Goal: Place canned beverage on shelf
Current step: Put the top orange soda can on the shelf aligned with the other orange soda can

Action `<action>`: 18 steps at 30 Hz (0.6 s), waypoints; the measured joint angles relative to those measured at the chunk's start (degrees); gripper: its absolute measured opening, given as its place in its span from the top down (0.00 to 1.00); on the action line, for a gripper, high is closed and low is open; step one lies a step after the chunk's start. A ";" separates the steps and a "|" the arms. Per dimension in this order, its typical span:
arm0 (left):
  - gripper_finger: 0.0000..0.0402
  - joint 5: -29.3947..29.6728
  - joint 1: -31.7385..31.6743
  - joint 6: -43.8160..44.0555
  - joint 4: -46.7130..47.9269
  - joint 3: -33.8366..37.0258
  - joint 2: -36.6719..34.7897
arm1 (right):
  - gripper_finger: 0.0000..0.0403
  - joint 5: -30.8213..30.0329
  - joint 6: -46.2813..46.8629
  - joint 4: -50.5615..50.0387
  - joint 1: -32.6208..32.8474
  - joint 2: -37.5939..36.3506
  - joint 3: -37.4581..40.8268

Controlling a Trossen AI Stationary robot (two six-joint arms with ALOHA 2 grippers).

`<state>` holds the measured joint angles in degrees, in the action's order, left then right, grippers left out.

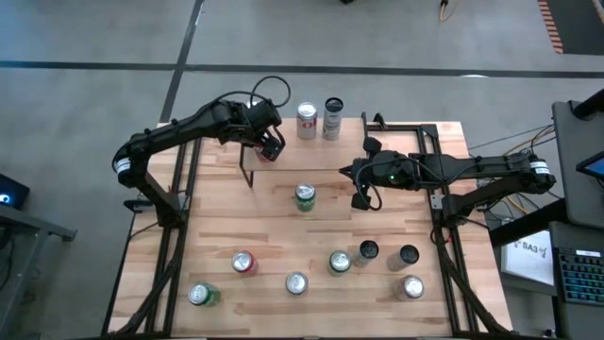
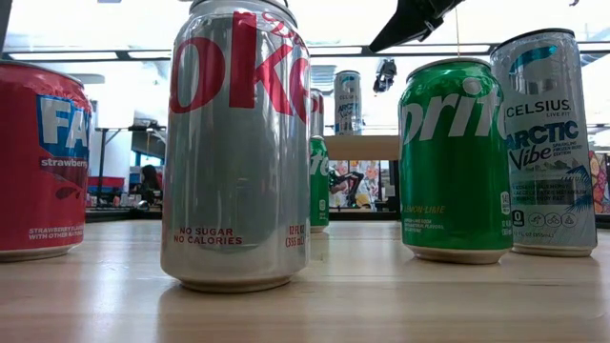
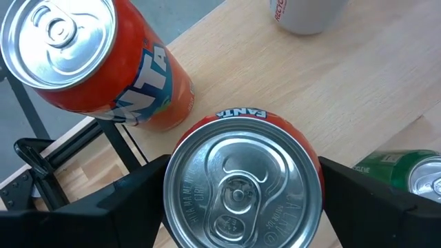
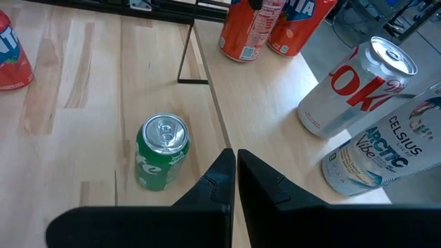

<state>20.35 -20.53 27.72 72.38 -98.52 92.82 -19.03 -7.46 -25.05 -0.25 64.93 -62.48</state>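
The shelf is a raised light-wood board at the table's far side. My left gripper is over its left end, shut on an orange Fanta can. A second Fanta can stands beside it on its base at the shelf's corner. A Diet Coke can and a Celsius can stand on the shelf's far edge. My right gripper is shut and empty, above the shelf's near edge. A green Sprite can stands on the table below it. My left gripper pinches the Fanta can by its upper side wall, just under the rim, one finger on each side. The fingers come from above, slanting down. The can is upright, and in the right wrist view its base appears to rest on the shelf board.
Several more cans stand on the near half of the table, among them a red one, a green one and a silver one. A thin black shelf leg stands near the Sprite can. Bare wood lies between the shelf and these cans.
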 joint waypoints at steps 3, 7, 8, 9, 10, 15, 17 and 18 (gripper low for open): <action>0.19 0.05 0.00 -0.04 -0.08 0.00 0.00 | 0.98 0.00 0.00 0.00 0.00 0.00 0.00; 0.19 0.11 0.00 -0.04 -0.66 0.00 -0.02 | 0.98 0.00 0.35 -0.01 0.00 0.00 0.00; 0.19 0.11 0.00 -0.04 -0.86 0.00 -0.02 | 0.98 0.00 0.35 -0.01 0.01 0.00 0.00; 0.19 0.11 0.00 -0.04 -0.94 0.00 -0.02 | 0.98 0.00 0.35 -0.01 0.00 0.00 0.00; 0.19 0.11 0.00 -0.04 -0.91 0.00 -0.02 | 0.98 0.00 0.36 -0.01 0.00 0.00 0.00; 0.17 0.92 0.00 -0.32 -1.18 -0.01 -0.12 | 0.98 0.00 0.37 -0.03 0.01 0.00 0.00; 0.15 1.72 0.01 -0.54 -1.38 -0.01 -0.17 | 0.98 0.00 0.37 -0.04 0.02 0.00 0.00; 0.14 1.84 0.00 -0.77 -1.54 -0.01 -0.17 | 0.98 0.00 0.38 -0.06 0.01 0.00 0.00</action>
<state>22.19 -20.53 26.95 70.84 -98.53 92.64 -19.03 -7.08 -25.10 -0.24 64.93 -62.48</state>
